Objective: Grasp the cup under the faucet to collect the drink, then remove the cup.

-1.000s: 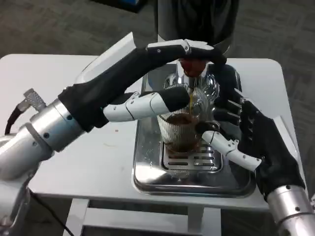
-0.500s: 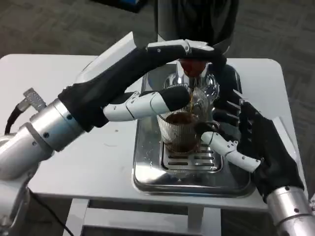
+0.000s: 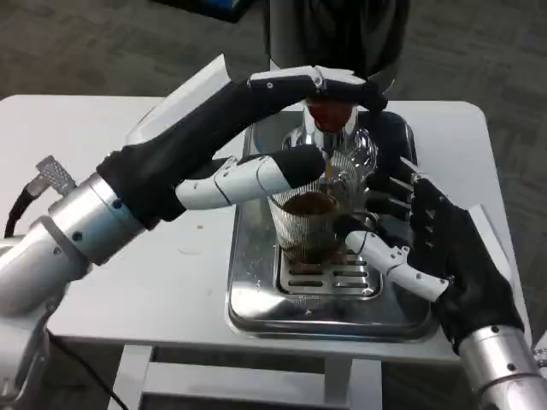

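A ribbed glass cup, partly filled with brown drink, stands on the grate under the faucet. My left hand reaches over from the left. Its fingers lie flat on top of the red faucet handle, and its thumb stretches out below, beside the cup's rim. My right hand grips the cup from the right, thumb in front and dark fingers behind. I see a thin stream between spout and cup.
The cup's grate sits in a steel drip tray on the white table. The dark dispenser body rises behind the faucet. Bare table lies left of the tray; the table's right edge is close beside my right forearm.
A thin brown stream ran from the spout into the cup one second ago; it still shows. The whole picture has shifted slightly up and left. Both hands keep their places.
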Controlling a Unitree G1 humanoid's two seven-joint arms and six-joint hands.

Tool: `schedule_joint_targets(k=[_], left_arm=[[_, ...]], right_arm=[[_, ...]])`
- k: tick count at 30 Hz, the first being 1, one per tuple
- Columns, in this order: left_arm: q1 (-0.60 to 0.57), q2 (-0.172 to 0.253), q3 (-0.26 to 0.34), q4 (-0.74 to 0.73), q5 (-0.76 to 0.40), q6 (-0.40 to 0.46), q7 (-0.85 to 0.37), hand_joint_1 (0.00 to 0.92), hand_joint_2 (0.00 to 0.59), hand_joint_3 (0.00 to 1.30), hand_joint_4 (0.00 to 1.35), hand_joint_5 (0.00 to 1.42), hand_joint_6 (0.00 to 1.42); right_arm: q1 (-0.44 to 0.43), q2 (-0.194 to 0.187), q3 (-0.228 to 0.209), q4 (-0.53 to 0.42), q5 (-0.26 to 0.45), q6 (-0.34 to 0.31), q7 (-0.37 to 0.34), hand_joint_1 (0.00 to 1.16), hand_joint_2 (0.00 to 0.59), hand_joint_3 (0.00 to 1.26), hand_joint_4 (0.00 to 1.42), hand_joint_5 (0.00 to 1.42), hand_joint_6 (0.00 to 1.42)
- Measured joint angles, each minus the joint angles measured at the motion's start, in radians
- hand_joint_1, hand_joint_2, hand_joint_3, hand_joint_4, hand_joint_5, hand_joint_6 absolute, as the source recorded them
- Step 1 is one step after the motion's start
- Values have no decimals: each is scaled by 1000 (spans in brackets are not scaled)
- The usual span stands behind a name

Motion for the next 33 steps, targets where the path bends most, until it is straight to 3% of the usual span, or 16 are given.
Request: schedule_joint_targets(k=[5,11,16,20,33], left_arm=[[1,-2,2,-25,3,41,18,0,110,328,178,221,110],[15,-14,4,-51,-6,96,24,0,105,108,12,118,60],[27,-24,12,-59,-13,127,24,0,93,5,0,55,22],[65,-26,19,-59,-13,176,24,0,89,0,0,14,0],[100,-29,62,-127,-9,211,25,0,59,0,0,0,0]], right_arm=[[0,0,1,0,0,0,-2,728,183,184,243,287,307],[0,-1,1,0,0,0,-5,728,183,184,243,287,307],[0,-1,1,0,0,0,-5,728,183,184,243,287,307],[0,-2,0,0,0,-3,-5,728,183,187,243,287,307],[3,-1,2,0,0,-8,-5,728,183,192,243,287,306]])
